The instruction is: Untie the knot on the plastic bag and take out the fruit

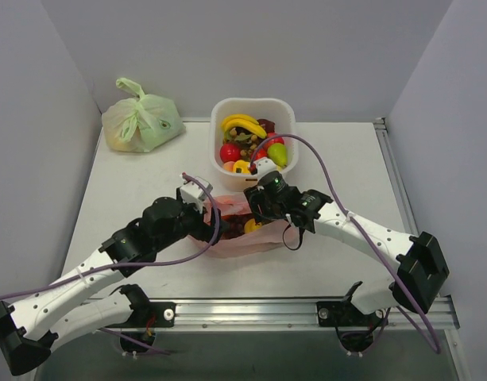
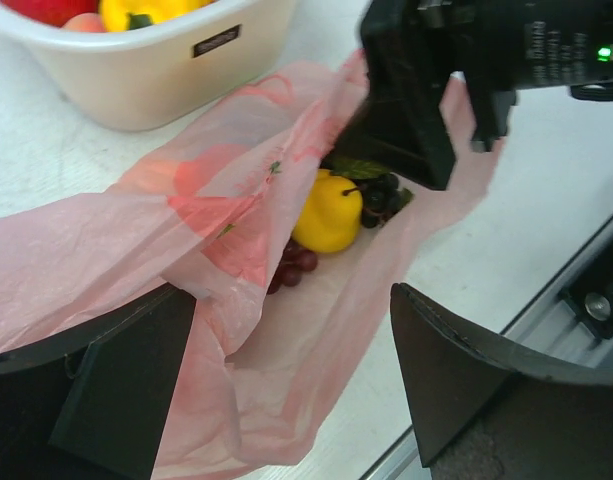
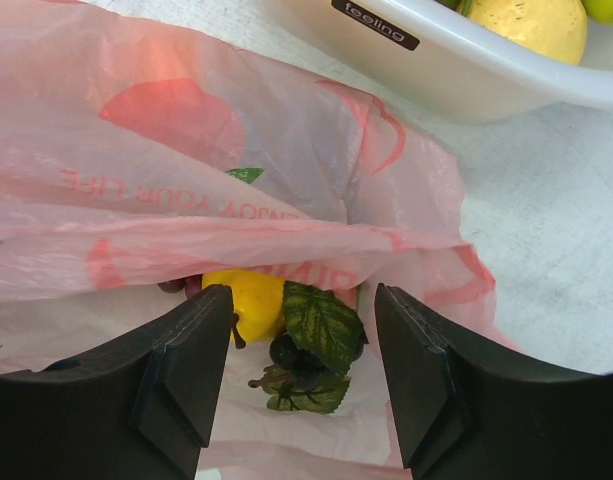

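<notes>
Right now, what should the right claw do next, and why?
Probably dip the right claw into the bag and close on the yellow fruit. The bag's mouth is already open, the claw is open right above it, and the fruit lies uncovered beside the grapes.

the plastic bag [image 1: 241,238] lies just beside the white basket [image 1: 214,131]

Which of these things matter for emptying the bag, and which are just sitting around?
Job: pink bag, lying open; yellow fruit and grape bunch inside it.
Lying about: pale green bag; white basket of fruit.
</notes>
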